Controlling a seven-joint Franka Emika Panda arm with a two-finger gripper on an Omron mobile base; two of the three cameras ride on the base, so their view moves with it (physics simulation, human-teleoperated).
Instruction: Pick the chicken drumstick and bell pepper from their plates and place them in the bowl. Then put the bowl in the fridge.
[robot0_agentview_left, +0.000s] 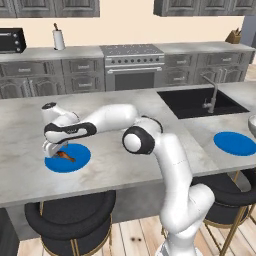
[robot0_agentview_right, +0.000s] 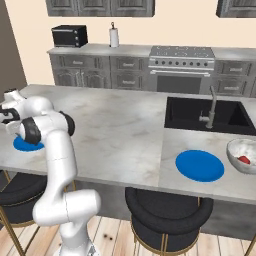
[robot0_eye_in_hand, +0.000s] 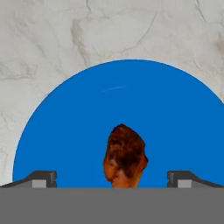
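The gripper (robot0_eye_in_hand: 112, 179) is hanging low over the near-left plate (robot0_eye_in_hand: 61, 144), with its jaws spread wide and nothing clamped between them. In the hand view the two fingertips (robot0_eye_in_hand: 41, 178) are standing well apart, one on each side of the chicken drumstick (robot0_eye_in_hand: 125, 157), which is lying on the blue disc between them. The left base view is showing the same arrangement: the hand (robot0_agentview_left: 51, 148) is sitting just above the drumstick (robot0_agentview_left: 66, 156) at the left part of that plate (robot0_agentview_left: 80, 159). Whether the tips are touching the plate cannot be told.

Judged status: the drumstick pick is in its approach stage; the closing of the jaws is not yet done.

Further along the island counter (robot0_agentview_right: 120, 135), the second plate (robot0_agentview_right: 199, 165) is lying bare. Just beyond it, the bowl (robot0_agentview_right: 239, 150) is sitting at the right edge of the right base view, and a small red item, apparently the bell pepper (robot0_agentview_right: 244, 160), is resting inside it. That half of the loading appears complete.

Remaining steps, as judged: grip the drumstick, carry it to the bowl, release it there, then move the bowl into the fridge.
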